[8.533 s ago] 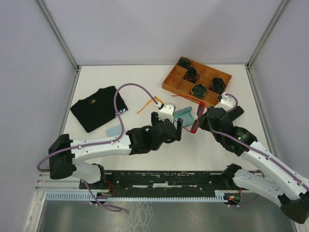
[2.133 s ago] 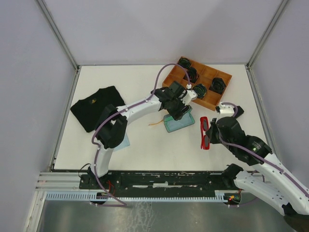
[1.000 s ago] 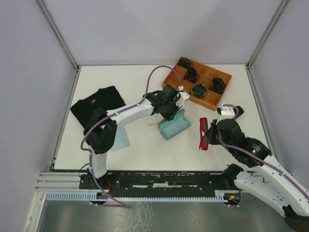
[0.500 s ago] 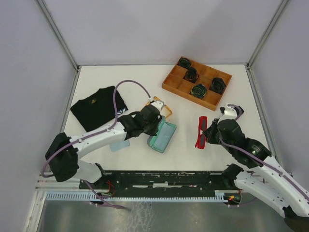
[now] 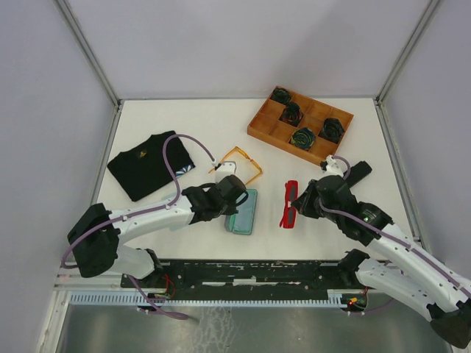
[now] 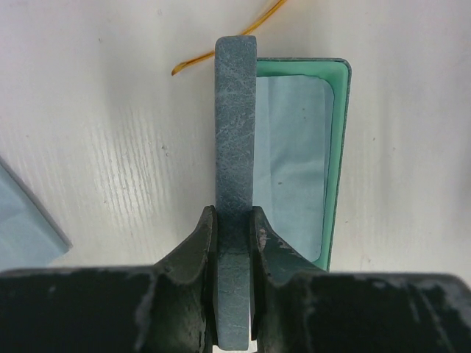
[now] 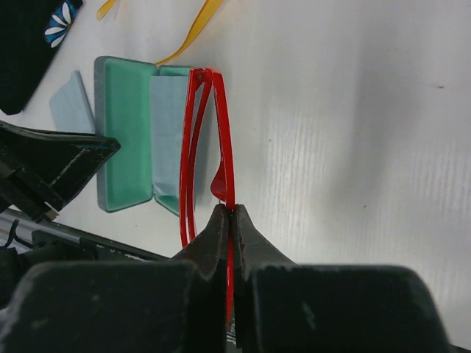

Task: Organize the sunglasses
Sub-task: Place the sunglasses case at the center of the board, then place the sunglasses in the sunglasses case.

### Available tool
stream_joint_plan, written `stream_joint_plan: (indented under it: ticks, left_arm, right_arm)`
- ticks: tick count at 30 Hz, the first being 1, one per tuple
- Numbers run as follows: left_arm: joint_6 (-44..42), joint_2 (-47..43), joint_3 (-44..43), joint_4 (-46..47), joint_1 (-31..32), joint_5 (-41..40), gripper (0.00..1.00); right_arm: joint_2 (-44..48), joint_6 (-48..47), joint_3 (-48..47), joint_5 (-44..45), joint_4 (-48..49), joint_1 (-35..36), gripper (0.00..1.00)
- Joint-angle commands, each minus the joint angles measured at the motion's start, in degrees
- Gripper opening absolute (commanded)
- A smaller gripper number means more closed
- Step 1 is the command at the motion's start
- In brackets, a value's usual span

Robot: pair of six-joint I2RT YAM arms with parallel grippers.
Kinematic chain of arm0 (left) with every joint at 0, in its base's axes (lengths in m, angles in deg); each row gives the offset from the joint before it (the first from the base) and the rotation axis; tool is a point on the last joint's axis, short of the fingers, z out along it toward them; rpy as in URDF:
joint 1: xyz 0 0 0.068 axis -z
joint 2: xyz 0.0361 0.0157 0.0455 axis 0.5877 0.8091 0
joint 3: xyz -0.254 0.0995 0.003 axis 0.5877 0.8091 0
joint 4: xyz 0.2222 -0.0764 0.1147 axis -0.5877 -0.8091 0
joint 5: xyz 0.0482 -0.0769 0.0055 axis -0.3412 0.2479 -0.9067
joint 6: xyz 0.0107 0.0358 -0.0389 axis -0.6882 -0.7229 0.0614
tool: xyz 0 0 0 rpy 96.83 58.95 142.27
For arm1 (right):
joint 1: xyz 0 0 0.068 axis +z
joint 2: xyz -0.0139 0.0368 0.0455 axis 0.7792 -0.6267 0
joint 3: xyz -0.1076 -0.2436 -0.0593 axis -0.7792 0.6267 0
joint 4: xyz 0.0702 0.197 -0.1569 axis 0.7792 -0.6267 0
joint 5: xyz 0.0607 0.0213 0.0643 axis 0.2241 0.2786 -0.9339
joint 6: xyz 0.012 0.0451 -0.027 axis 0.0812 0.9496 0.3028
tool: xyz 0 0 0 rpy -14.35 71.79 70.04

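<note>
The red sunglasses [image 5: 288, 205], folded, sit right of the open case [image 5: 246, 215], their frame pinched in the fully closed right jaws. The orange sunglasses [image 7: 195, 29] lie on the bench [image 5: 184, 121] behind the case. The left jaws, narrowly parted, clamp the case's upright lid.

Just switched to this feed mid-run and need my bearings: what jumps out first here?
The red sunglasses, pinched in the right gripper right of centre, catch the eye first. Just to their left lies the open green-lined case, its lid clamped by the left gripper. The orange sunglasses lie just behind the case.
</note>
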Motion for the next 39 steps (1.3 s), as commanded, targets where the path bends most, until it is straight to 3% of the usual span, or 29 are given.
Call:
stream_joint_plan:
  ticks: [1,6,12,23,39]
  left_arm:
    - [7.35,2.60,-3.96,-0.61,1.09,-3.72,0.08]
    - [8.27,3.30,-4.31,-1.08,1.45,-3.83,0.10]
    - [8.29,3.22,-3.76,-0.87,1.47,-3.12,0.27]
    - [7.09,1.18,-2.23,0.14,1.44,-1.03,0.40]
    - [6.19,-1.49,0.50,3.93,1.35,1.28,0.48]
  right_arm:
    - [-2.16,3.00,0.26,-5.61,7.85,-0.26,0.00]
    - [-5.29,2.31,-0.52,-8.13,9.03,-0.23,0.00]
    - [-7.66,2.26,1.04,-11.80,13.71,-0.18,0.00]
    - [-10.78,2.15,2.34,-14.66,18.01,-0.25,0.01]
    - [-23.75,3.54,3.85,-18.76,31.61,-0.25,0.00]
